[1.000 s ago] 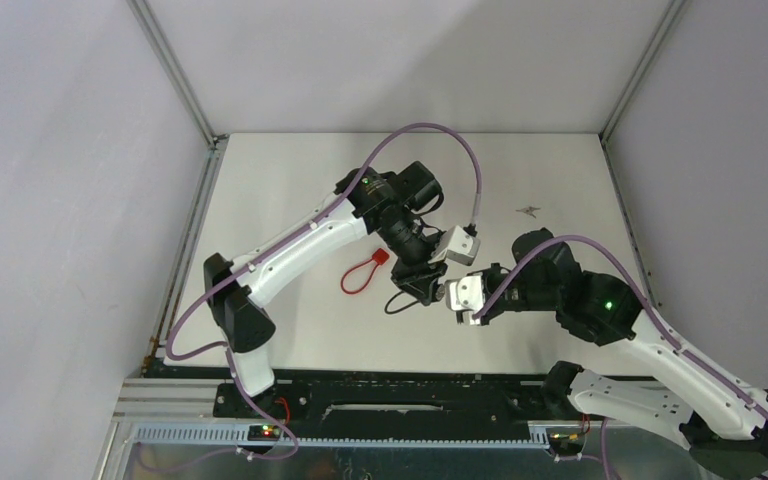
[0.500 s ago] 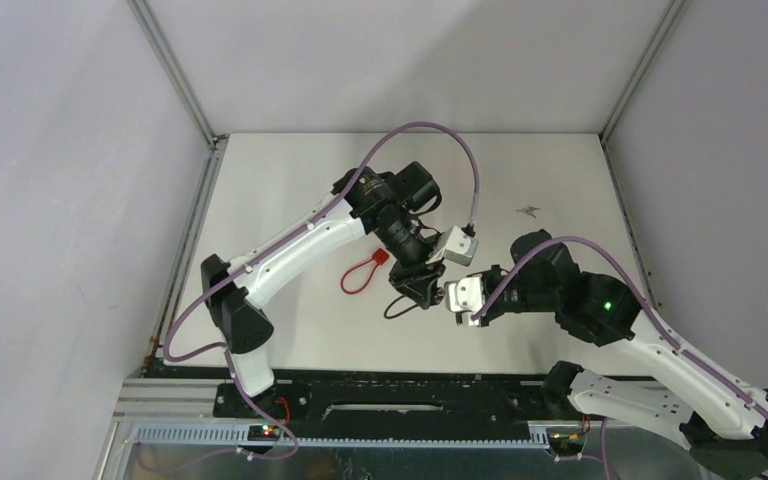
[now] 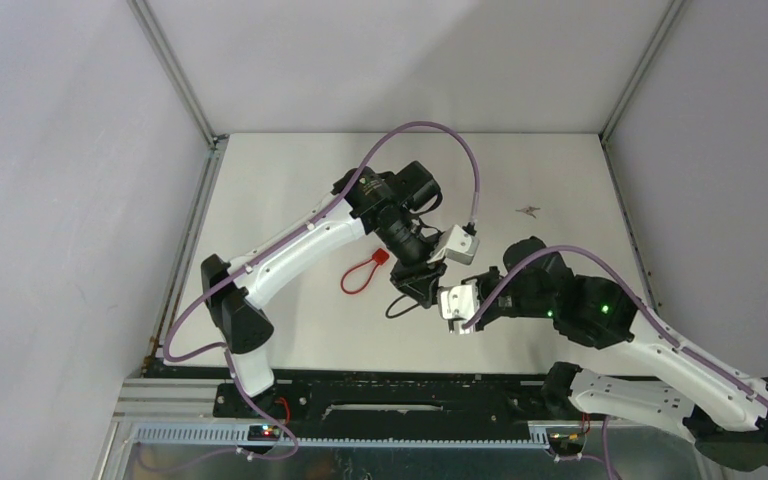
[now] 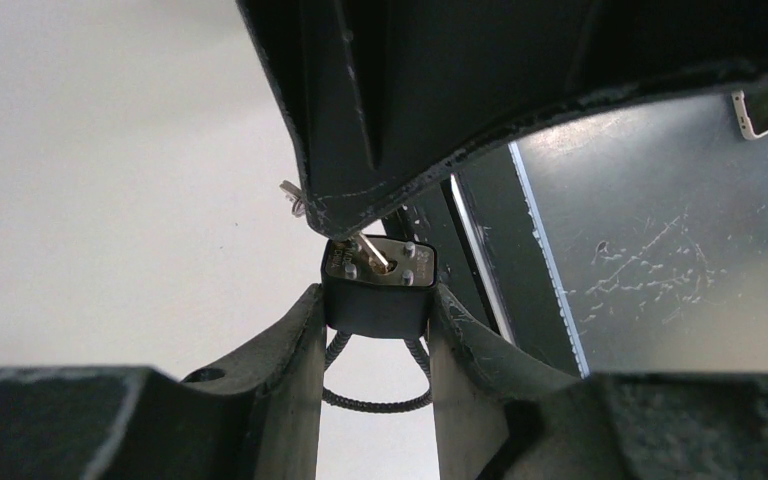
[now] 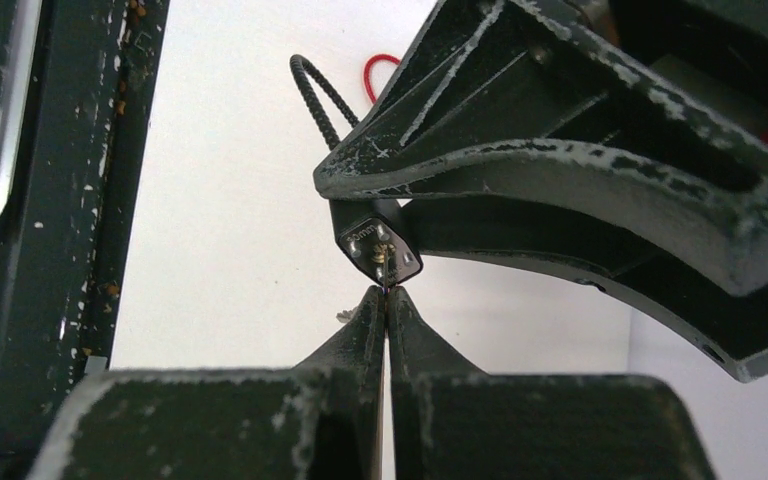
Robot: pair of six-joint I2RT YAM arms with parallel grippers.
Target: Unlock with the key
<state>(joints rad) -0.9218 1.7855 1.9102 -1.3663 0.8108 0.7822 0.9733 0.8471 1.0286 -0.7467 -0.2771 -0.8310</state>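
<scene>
Padlock (image 4: 378,295): small black body with a braided cable shackle (image 4: 375,400). It's held over the middle of the worktop (image 3: 290,180), a bit toward the near edge. It looks to be off the surface, but I can't confirm from above.

Left claw (image 4: 376,310) is clamped on the padlock body, one finger on each side, with the keyhole face pointing at the right arm.

Key (image 4: 374,252): the blade is seated in the keyhole. Right claw (image 5: 387,300) is clenched flat on the key's other end. A sliver of metal sticks out beside the fingers in both wrist views.

Progress, my read:
- Done: lock picked up and braced, key picked up, key inserted.
- Left: turn the key and free the cable. Both cable ends run into the body in the left wrist view, so I judge it's not yet unlocked.
- How far the key has turned: can't tell.

Count:
- 1 padlock
- 1 key
- 2 claws, both occupied
- 1 red loop (image 3: 358,274) with a small red tab, lying flat on the worktop just left of the left claw and touching nothing
- 1 small dark scrap (image 3: 530,210) toward the far right corner, well apart from the action

Risk: the right claw's grip on the key is thin, so it could slip when torque goes in.
</scene>
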